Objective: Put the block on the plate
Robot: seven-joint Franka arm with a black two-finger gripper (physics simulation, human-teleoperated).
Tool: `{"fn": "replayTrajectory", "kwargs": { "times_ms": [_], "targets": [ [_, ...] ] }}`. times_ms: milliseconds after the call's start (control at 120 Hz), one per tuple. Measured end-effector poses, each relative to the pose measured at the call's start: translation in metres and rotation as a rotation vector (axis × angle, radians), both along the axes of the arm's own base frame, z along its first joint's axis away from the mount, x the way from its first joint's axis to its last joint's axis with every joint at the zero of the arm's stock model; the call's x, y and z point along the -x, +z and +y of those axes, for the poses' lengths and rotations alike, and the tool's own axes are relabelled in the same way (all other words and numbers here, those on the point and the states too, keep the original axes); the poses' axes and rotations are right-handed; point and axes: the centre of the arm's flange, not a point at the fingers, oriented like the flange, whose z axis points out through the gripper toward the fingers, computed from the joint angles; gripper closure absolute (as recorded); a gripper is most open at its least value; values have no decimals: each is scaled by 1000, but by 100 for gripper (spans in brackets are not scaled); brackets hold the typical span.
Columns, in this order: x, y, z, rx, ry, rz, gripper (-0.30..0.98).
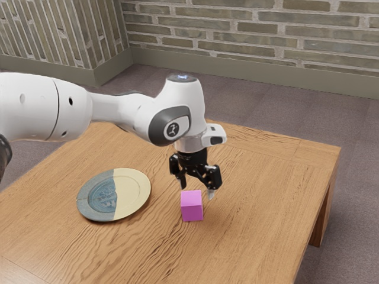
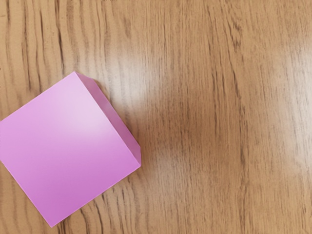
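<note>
exterior view: blk two-finger gripper [image 1: 196, 189] just right of ctr in frame, jaws spread w/ a gap btwn tips. magenta cube [image 1: 192, 207] right by them, lower ctr of frame, on wood-grain tabletop [image 1: 254, 195]; can't tell if tips touch it. blue-gray & cream plate [image 1: 142, 192] left of ctr, apart from cube. wrist view: cube's flat top + a side, wood grain around.

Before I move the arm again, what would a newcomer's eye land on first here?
The vivid pink block, sitting on the wooden table with the open black pincer hanging close by. Next, the round plate, half blue-grey and half cream, lying toward the exterior view's left of the block.
</note>
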Motion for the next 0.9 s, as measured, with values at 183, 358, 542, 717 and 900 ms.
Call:
{"fn": "replayTrajectory", "kwargs": {
  "times_ms": [183,358,542,717,900],
  "targets": [
    [-10,-26,9,-4,122,-4,0],
    [-10,-38,21,-12,212,4,0],
    [-13,-53,25,-18,275,8,0],
    [-17,-65,30,-22,325,8,0],
    [-21,-80,36,-26,366,12,0]
  ]
}}
